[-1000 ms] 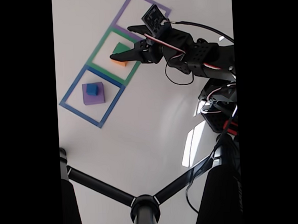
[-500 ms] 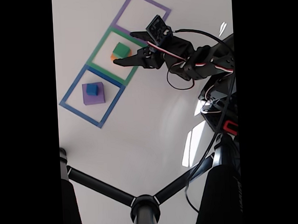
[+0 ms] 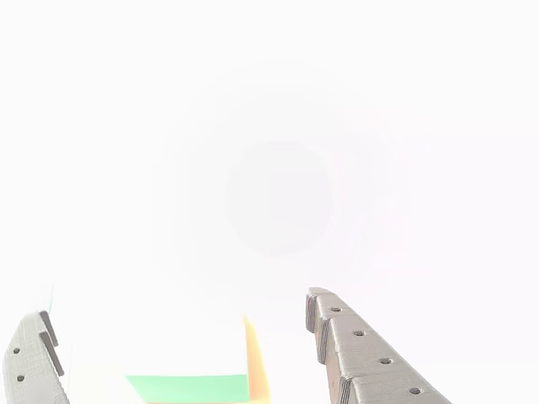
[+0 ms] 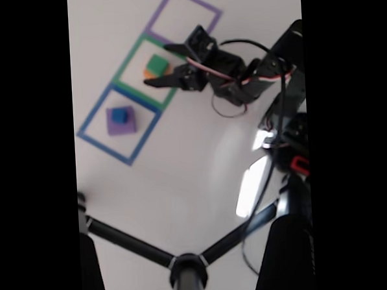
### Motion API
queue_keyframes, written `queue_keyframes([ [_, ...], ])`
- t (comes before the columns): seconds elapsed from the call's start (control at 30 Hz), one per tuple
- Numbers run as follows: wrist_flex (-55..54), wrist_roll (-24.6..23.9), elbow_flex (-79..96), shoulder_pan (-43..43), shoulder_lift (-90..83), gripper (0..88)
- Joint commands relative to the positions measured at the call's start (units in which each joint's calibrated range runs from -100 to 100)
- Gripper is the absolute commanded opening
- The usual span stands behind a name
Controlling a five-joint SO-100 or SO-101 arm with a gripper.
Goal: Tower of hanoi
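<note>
Spread claw (image 3: 181, 332) frames green block (image 3: 189, 387) on orange block (image 3: 257, 362).

the claw (image 4: 155, 66) shows matt black plastic in the fixed view; its fingers (image 3: 370, 362) in the other view look like layered, ridged printed plastic, pale in glare. the worktop (image 4: 182, 171) below the claw is smooth, white and glossy, throwing back a bright reflection. flat matt tape squares (image 4: 141, 73) lie beside the claw.
</note>
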Motion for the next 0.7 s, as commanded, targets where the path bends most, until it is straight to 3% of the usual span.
queue_keyframes([
  [0.0, -1.36, 0.59, -1.6, -0.75, 0.0, 33.0],
  [0.67, -1.92, 0.59, -1.15, -2.86, 1.7, 27.2],
])
